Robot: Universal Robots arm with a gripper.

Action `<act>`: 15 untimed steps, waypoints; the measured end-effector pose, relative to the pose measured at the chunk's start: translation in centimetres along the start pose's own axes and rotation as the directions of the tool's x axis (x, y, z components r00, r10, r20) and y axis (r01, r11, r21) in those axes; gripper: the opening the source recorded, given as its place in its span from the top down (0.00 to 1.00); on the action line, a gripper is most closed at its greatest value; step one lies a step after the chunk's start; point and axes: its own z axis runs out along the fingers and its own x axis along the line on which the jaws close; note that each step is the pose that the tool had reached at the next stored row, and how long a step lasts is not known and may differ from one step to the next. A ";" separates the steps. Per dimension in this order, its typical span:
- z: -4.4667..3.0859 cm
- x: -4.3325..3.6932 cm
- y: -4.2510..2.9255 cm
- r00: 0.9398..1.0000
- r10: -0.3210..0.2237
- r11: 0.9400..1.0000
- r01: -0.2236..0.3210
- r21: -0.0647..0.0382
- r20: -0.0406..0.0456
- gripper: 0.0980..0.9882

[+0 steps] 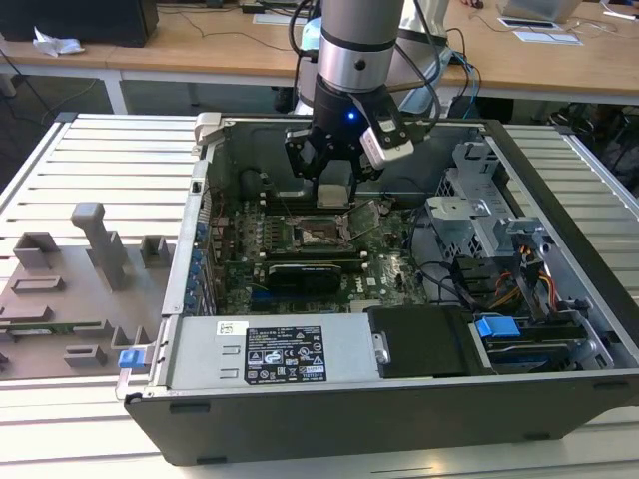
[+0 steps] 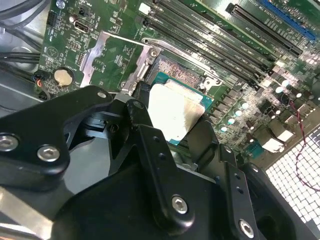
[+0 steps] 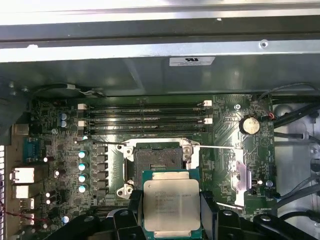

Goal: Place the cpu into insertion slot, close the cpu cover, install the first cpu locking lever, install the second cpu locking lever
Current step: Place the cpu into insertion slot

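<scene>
Over the insertion slot of an open computer case, the gripper hangs from the arm, as the exterior view shows. In both wrist views its two black fingers are pressed against opposite edges of the cpu, so the gripper is pinching the chip with the silver-grey top facing up and the thin green rim showing around it.

In the first wrist view the cpu covers only one edge of the insertion slot, and most of the dark pin field is uncovered. In the second wrist view the cpu also lies partly over the insertion slot, between the fingertips of the gripper. Whether the chip already touches the slot's border, I cannot tell.

Beside the slot, the cpu cover is swung open and stands tilted up over the green motherboard; the board shows through its square window. The second wrist view shows the same cpu cover just beside the slot. A thin locking lever runs from the slot's border toward the cover.

On the slot's other side from the cpu, four long memory slots lie parallel. A round coin battery sits near the cover, further from the slot.
</scene>
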 end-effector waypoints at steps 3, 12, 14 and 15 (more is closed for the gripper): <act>0.29 -0.04 0.28 1.000 -0.001 1.000 0.001 0.000 0.000 0.50; 1.56 -0.09 0.31 1.000 -0.001 1.000 0.001 0.001 0.000 0.50; 1.57 -0.09 0.31 1.000 -0.001 1.000 0.001 0.001 0.000 0.50; 1.58 -0.09 0.31 1.000 -0.001 1.000 0.001 0.001 0.000 0.50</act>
